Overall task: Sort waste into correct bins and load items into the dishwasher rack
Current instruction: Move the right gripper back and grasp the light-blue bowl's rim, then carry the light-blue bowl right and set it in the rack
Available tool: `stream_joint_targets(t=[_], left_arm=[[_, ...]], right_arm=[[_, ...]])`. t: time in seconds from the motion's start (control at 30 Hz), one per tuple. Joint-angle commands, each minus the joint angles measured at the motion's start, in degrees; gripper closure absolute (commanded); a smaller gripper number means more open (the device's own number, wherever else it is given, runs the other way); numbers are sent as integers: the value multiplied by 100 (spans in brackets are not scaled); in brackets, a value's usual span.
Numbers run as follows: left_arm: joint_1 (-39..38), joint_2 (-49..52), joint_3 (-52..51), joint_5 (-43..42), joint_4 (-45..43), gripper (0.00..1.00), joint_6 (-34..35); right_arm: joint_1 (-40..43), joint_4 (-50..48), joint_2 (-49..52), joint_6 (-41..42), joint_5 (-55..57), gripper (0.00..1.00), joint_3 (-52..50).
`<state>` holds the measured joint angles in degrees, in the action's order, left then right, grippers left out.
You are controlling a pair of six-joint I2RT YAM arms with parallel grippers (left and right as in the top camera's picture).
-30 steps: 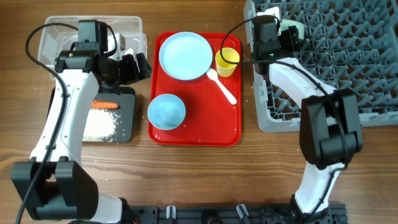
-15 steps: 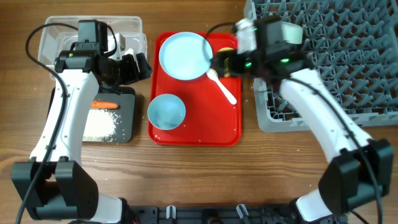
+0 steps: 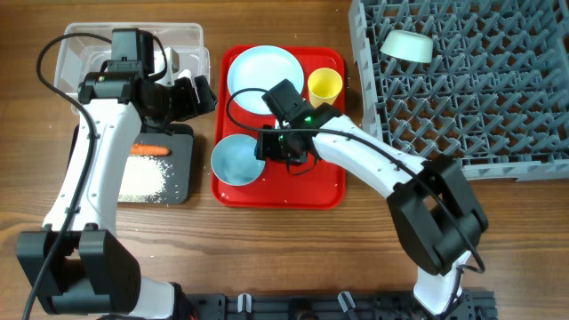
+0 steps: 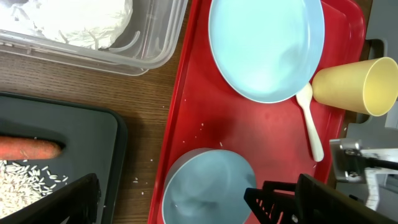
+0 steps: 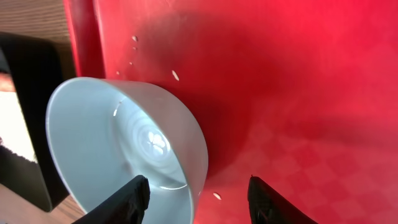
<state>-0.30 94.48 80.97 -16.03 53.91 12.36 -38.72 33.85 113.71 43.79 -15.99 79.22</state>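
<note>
The right gripper (image 5: 198, 193) hangs low over the red tray (image 5: 280, 74) with its jaws half open and closing, right at the light blue bowl (image 5: 118, 143). In the wrist view one finger (image 5: 134, 198) sits over the bowl's rim, on the hollow side. The other finger (image 5: 267, 200) is above bare red tray, so the bowl's near wall stands in the gap, about midway between the two fingers. I cannot tell whether the first finger touches the rim. A few rice grains (image 5: 175, 75) lie scattered on the tray just beside the bowl.

From overhead, the bowl is at the tray's front left corner. The light blue plate (image 3: 264, 78) and the yellow cup (image 3: 325, 86) are at the back of the tray. The white spoon (image 4: 309, 121) lies between them, partly under the right arm. A pale green bowl (image 3: 407, 44) already rests in the grey rack (image 3: 498, 107).

The left gripper (image 3: 201, 94) hovers with its jaws apart and holding nothing, between the clear tub (image 3: 71, 53) and the black tray (image 3: 180, 182). A carrot (image 3: 149, 149) and a patch of rice (image 3: 142, 178) lie in that tray.
</note>
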Motion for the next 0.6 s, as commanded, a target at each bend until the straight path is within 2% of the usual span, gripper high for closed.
stream_joint_targets(t=[0.0, 0.03, 0.23, 0.27, 0.3, 0.33, 0.57], left_arm=[[15, -94, 35, -63, -13, 0, 11], [15, -94, 35, -63, -13, 0, 11], [15, -94, 35, -63, -13, 0, 11], [15, -94, 35, -63, -13, 0, 11], [15, -94, 35, -63, -13, 0, 11], [15, -94, 35, -63, -13, 0, 9], [15, -94, 35, -63, -13, 0, 11]], right_arm=[[-70, -11, 133, 293, 146, 71, -11], [-98, -11, 138, 378, 208, 75, -11], [-385, -232, 317, 918, 378, 75, -11], [-385, -256, 363, 942, 376, 78, -11], [-385, -251, 385, 1058, 374, 90, -11], [-385, -254, 391, 1069, 374, 96, -11], [-122, -90, 22, 702, 323, 96, -9]])
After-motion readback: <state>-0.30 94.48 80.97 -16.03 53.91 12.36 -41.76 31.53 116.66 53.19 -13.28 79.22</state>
